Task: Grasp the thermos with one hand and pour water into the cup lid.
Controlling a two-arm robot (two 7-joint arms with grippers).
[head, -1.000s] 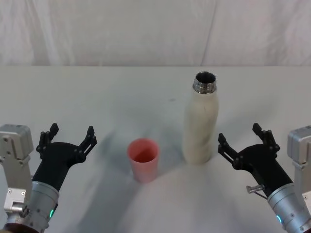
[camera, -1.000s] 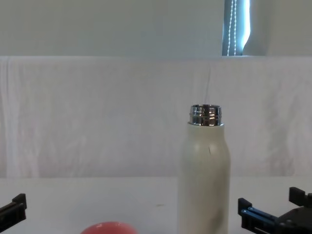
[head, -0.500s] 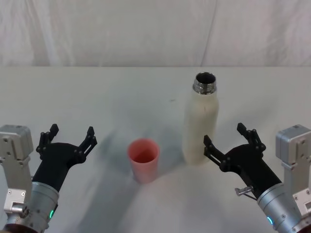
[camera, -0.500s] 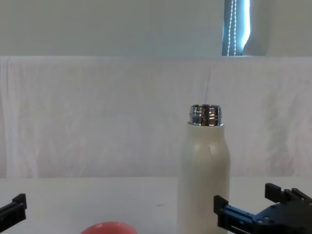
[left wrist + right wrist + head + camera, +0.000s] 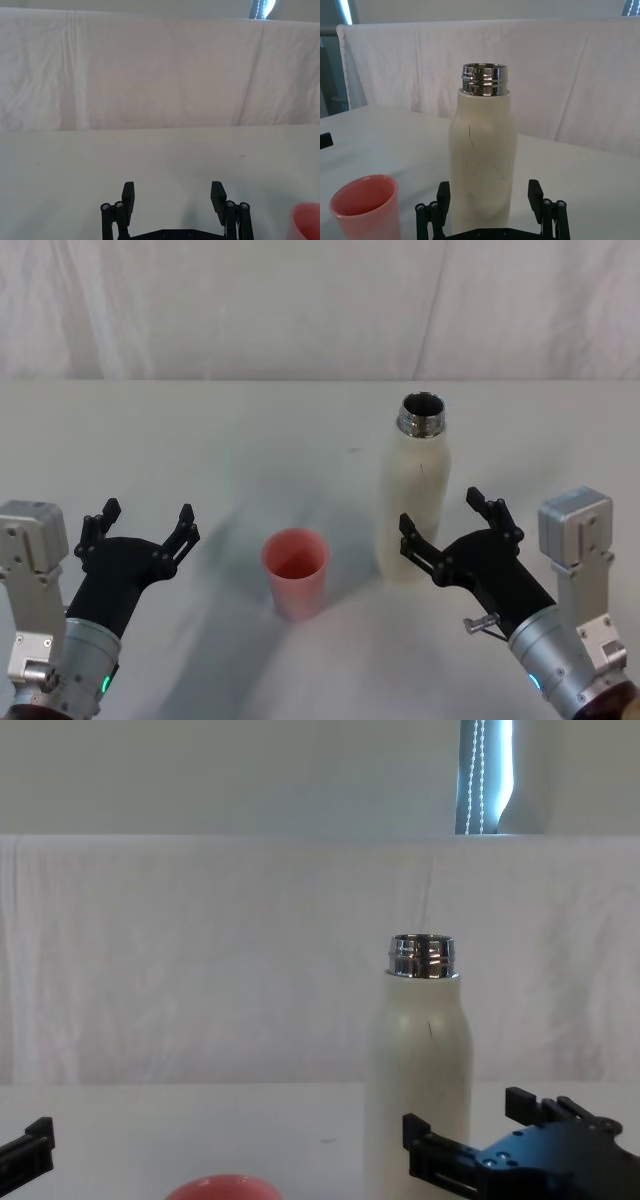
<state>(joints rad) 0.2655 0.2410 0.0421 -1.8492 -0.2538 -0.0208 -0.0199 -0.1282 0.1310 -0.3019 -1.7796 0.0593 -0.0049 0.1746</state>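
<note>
The right gripper [image 5: 447,525], fingers spread, brackets the upright thermos [image 5: 415,488]; an off-centre close could tip it toward the cup lid [image 5: 295,571]. The left gripper [image 5: 140,525] waits open.

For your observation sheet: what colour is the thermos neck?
Shiny chrome silver neck, clearest in the right wrist view.

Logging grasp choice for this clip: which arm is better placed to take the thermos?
Right. The right tool is open at the thermos, its fingers flanking the lower body in the right wrist view. The left tool hovers open on the far side of the cup lid.
</note>
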